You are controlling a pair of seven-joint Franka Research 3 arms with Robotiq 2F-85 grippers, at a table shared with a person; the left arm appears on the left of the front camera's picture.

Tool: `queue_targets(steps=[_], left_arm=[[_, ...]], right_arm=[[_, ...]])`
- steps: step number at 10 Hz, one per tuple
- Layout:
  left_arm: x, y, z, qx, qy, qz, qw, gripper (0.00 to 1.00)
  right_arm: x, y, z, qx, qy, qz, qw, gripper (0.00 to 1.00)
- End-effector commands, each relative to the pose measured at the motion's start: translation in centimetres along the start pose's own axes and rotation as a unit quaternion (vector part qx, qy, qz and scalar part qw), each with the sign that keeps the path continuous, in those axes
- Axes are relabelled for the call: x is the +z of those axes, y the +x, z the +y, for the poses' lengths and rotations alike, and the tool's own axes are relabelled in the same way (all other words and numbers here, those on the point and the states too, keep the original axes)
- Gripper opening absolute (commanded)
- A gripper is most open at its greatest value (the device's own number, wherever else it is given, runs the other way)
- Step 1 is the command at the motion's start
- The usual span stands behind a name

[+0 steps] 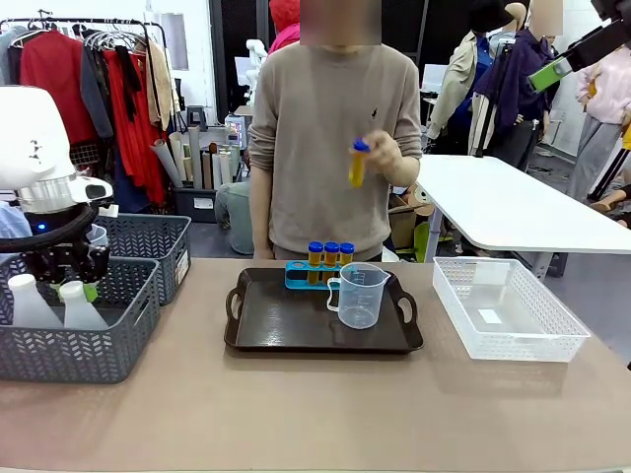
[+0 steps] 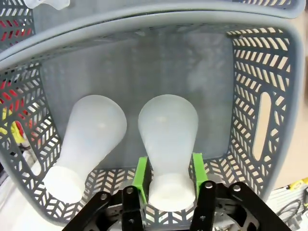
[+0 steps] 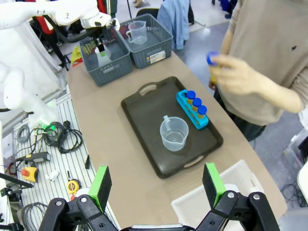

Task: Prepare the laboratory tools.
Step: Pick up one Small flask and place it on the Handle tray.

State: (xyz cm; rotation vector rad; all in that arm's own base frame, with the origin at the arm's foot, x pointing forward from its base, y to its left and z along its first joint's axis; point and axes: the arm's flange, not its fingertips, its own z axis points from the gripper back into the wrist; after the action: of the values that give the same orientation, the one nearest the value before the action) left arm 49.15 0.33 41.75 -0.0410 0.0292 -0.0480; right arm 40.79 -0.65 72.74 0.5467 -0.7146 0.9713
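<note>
My left gripper reaches down into a grey mesh basket, its green pads pressed against the neck of a white conical flask. A second flask lies beside it. In the front view that gripper hangs over the two flasks at the far left. On the black tray stand a clear beaker and a blue rack holding three yellow tubes. The person's hand holds another blue-capped tube above the rack. My right gripper hovers high, open and empty.
A white mesh basket sits at the table's right. A second grey basket behind the first holds another clear beaker. The person stands at the far edge behind the tray. Bare tabletop lies in front of the tray.
</note>
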Motion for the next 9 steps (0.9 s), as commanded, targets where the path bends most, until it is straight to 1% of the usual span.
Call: queue_targets(steps=[1, 4, 6, 7, 8, 9], left_arm=[[0.0, -0.9, -0.2, 0.011, -0.009, -0.005, 1.000, 0.00], [0.7, -1.3, -0.3, 0.017, -0.010, -0.013, 1.000, 0.00], [2.6, -1.6, -1.0, 0.018, -0.010, -0.012, 1.000, 0.00], [4.4, -1.7, -1.7, 0.017, -0.012, 0.006, 1.000, 0.00], [6.4, -1.9, -2.4, 0.000, -0.013, 0.015, 1.000, 0.00], [9.4, -2.2, -3.4, -0.019, -0.003, 0.019, 1.000, 0.00]], right_arm=[[0.0, 0.2, 0.2, -0.001, 0.002, -0.004, 1.000, 1.00], [0.0, 0.2, 0.2, -0.001, 0.002, -0.004, 1.000, 1.00], [0.0, 0.2, 0.2, -0.001, 0.002, -0.004, 1.000, 1.00], [0.0, 0.2, 0.2, -0.001, 0.002, -0.004, 1.000, 1.00], [0.0, 0.2, 0.2, -0.001, 0.002, -0.004, 1.000, 1.00], [0.0, 0.2, 0.2, -0.001, 0.002, -0.004, 1.000, 1.00]])
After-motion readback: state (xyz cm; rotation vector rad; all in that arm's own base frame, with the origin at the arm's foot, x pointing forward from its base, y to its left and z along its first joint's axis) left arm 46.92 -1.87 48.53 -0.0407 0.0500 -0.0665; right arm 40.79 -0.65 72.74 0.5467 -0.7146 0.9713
